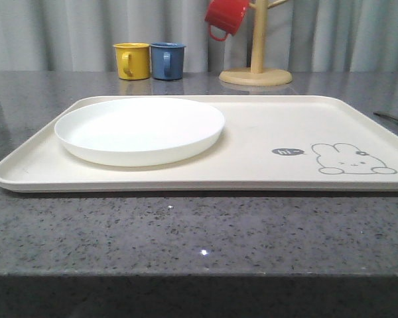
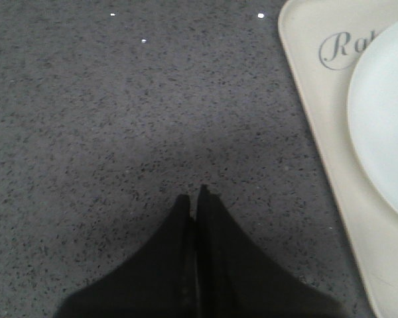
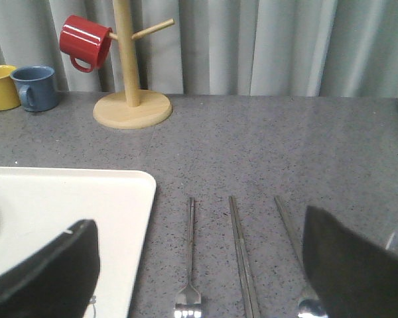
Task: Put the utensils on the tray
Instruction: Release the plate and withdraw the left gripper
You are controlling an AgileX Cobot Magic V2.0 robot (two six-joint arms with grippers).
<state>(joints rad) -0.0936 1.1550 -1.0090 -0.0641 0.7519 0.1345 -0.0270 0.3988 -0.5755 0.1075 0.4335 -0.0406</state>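
A large cream tray (image 1: 265,126) with a rabbit drawing lies in the middle of the grey table. In the right wrist view, a fork (image 3: 190,258), a pair of chopsticks (image 3: 242,252) and a spoon (image 3: 288,232) lie side by side on the table just right of the tray's corner (image 3: 86,199). My right gripper (image 3: 199,228) hangs open above them, with nothing between its fingers. One dark finger is over the tray's edge, the other over the spoon. My left gripper (image 2: 194,197) is shut and empty over bare table, left of the tray's rim (image 2: 312,79).
A round white plate (image 1: 139,129) sits on the tray's left half. At the back stand a yellow mug (image 1: 132,61), a blue mug (image 1: 168,61) and a wooden mug tree (image 1: 257,69) holding a red mug (image 1: 225,16). Curtains close off the far side.
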